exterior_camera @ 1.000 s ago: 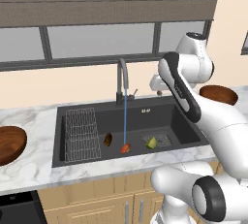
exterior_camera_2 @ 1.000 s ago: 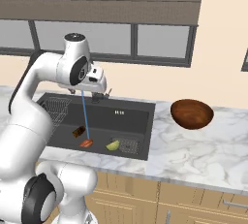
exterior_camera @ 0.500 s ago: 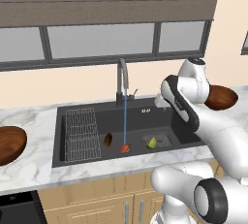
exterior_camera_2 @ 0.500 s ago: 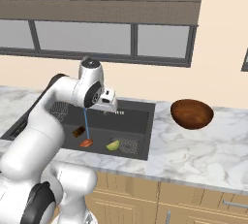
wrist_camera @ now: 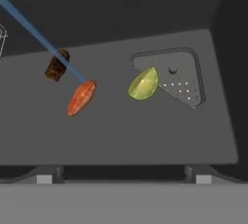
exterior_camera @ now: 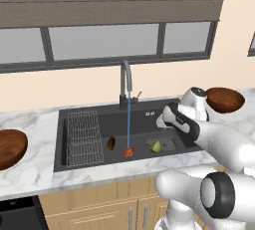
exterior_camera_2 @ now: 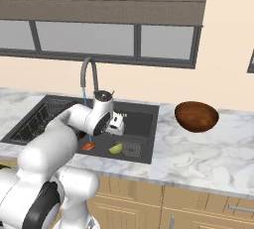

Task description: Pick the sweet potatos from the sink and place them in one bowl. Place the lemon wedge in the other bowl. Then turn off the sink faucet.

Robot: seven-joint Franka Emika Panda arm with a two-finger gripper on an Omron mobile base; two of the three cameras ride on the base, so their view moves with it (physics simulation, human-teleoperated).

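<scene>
On my left a brown bowl point(exterior_camera: 9, 147) sits on the counter point(exterior_camera: 30, 174). In the black sink point(exterior_camera: 99, 117) the wire rack point(exterior_camera: 83, 137) comes first, then the dark sweet potato point(exterior_camera: 111, 143). The faucet point(exterior_camera: 125, 82) is running, its stream landing on the orange sweet potato point(exterior_camera: 129, 152). Next, the lemon wedge point(exterior_camera: 156, 146) overlaps the drain grate point(wrist_camera: 180, 80). My tool point(exterior_camera_2: 116, 123) hangs over the basin; I cannot tell how wide it is. The second bowl point(exterior_camera: 225, 99) is far right.
</scene>
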